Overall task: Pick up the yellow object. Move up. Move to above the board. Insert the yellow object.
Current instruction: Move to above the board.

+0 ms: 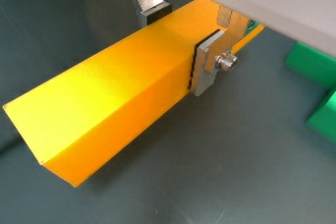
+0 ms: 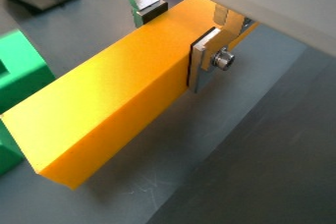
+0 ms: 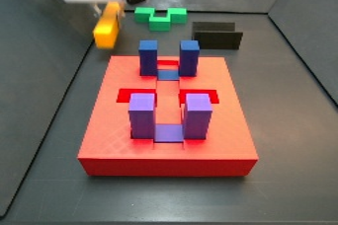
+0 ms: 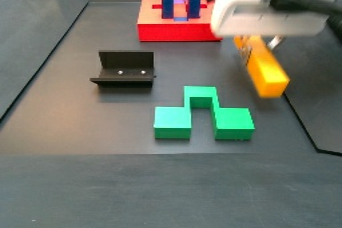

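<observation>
Gripping the long yellow-orange rectangular bar (image 1: 112, 95) across its width near one end, the gripper (image 2: 182, 33) has its silver fingers (image 2: 207, 59) closed on it, holding it clear of the floor beside the flat red square board (image 3: 169, 140), apparently ready to carry over.

Yellow-orange bar (image 4: 265, 68), red board (image 3: 168, 120), green block (image 4: 201, 115), silver fingers (image 1: 210, 61).

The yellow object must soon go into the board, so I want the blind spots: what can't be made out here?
- Yellow object: far end hidden behind the gripper in both wrist views.
- Board: cut off by the gripper body in a side view.
</observation>
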Motion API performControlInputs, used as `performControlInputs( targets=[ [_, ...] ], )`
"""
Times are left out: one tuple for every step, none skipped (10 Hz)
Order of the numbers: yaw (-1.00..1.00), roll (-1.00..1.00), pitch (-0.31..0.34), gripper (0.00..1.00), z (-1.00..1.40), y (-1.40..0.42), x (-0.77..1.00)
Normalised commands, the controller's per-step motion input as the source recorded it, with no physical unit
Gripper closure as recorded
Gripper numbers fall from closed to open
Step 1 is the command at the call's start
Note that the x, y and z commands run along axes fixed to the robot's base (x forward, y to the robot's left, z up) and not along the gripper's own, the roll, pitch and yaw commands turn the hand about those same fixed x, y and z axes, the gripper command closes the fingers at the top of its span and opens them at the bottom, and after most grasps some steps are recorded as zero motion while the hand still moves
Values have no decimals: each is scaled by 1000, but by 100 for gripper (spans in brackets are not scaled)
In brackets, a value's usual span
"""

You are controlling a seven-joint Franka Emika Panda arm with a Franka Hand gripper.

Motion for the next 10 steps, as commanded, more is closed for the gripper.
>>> performControlInputs(
  targets=[
    [0,0,0,100,1400,0,0],
    [4,11,-14,100,1400,-1,2],
    [0,15,37,100,1400,-3,-31],
    [3,58,25,100,1400,4,-38],
    [3,52,24,100,1400,2,-3],
    [2,22,56,100,1400,5,11],
    [3,17,76,100,1400,2,-7],
    [3,21,49,100,996,-3,-8],
    [5,18,45,100,627,7,21],
    [-2,8,64,100,313,2,37]
  ],
)
